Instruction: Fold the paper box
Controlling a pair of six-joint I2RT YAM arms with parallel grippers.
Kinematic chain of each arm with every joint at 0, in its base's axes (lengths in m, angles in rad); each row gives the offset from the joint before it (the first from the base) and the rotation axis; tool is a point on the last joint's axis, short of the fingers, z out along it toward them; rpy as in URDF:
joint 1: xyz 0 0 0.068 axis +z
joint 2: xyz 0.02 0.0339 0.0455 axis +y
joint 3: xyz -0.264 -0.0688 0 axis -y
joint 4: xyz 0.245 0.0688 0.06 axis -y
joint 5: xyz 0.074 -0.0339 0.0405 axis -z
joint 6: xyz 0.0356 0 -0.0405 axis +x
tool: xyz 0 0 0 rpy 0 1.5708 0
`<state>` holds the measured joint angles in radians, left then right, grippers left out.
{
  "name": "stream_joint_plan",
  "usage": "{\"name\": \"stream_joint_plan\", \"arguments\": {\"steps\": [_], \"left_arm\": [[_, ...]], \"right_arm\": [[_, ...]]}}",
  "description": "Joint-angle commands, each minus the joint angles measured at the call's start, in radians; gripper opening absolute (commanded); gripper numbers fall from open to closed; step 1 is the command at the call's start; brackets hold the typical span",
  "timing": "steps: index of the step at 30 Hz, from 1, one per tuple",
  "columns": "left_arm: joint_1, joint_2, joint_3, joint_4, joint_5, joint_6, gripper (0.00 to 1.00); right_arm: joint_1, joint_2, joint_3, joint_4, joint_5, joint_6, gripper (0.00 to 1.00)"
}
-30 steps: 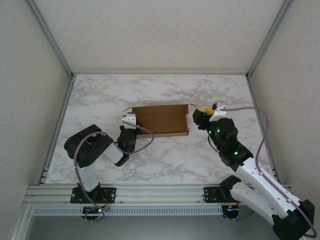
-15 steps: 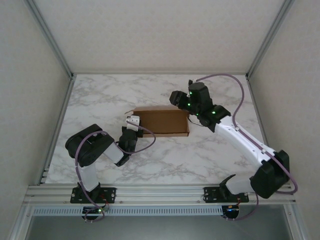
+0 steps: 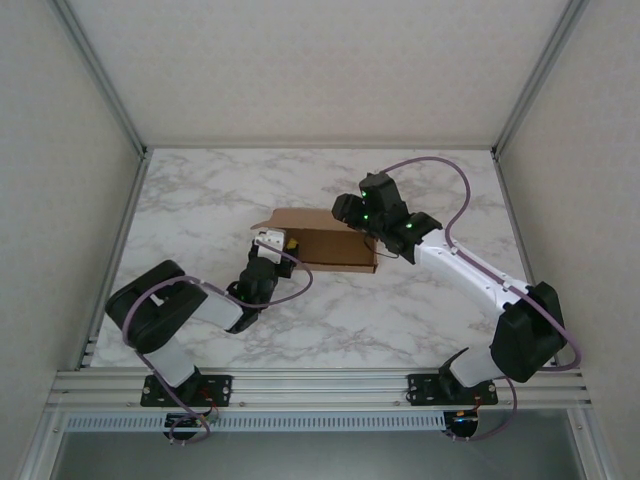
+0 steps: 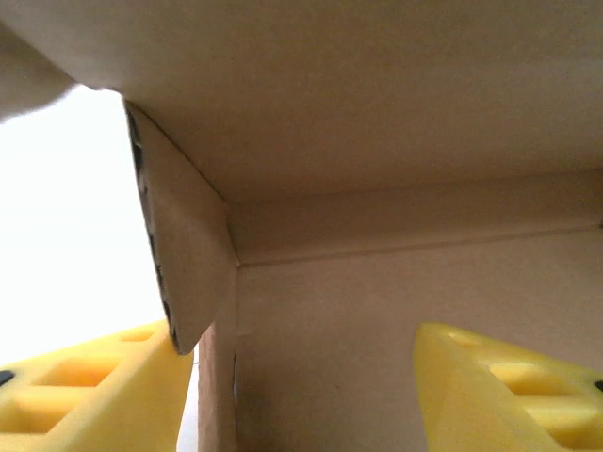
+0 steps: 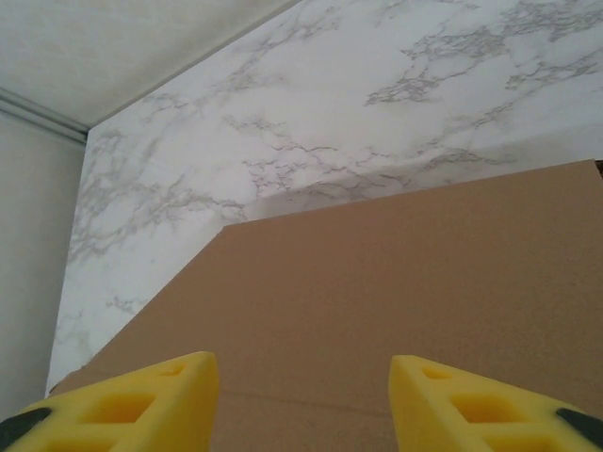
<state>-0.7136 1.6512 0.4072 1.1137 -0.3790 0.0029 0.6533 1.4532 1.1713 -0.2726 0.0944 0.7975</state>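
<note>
The box sat near the middle of the surface. At its left end, the left pincer stood wide, one yellow finger touching a side flap and nothing gripped. The right pincer hovered over the box's far edge, also wide and empty.

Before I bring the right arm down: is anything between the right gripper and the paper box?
Nothing visible stands between them. In the right wrist view the right gripper hangs open over the paper box, with bare brown cardboard under its yellow fingers and the marble table beyond the box's far edge.
</note>
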Motion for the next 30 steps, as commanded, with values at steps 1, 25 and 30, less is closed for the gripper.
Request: {"name": "stream_joint_plan", "arguments": {"steps": [1, 25, 30], "left_arm": [[-0.020, -0.069, -0.010, -0.131, 0.081, -0.054, 0.63], [-0.031, -0.558, 0.073, -0.885, 0.145, -0.212, 0.63], [-0.032, -0.708, 0.162, -0.998, 0.261, -0.184, 0.56]], "right_arm": [[0.007, 0.013, -0.005, 0.031, 0.042, -0.024, 0.51], [0.007, -0.008, 0.020, -0.011, 0.048, -0.166, 0.56], [0.007, -0.036, -0.020, -0.036, 0.031, -0.225, 0.54]]}}
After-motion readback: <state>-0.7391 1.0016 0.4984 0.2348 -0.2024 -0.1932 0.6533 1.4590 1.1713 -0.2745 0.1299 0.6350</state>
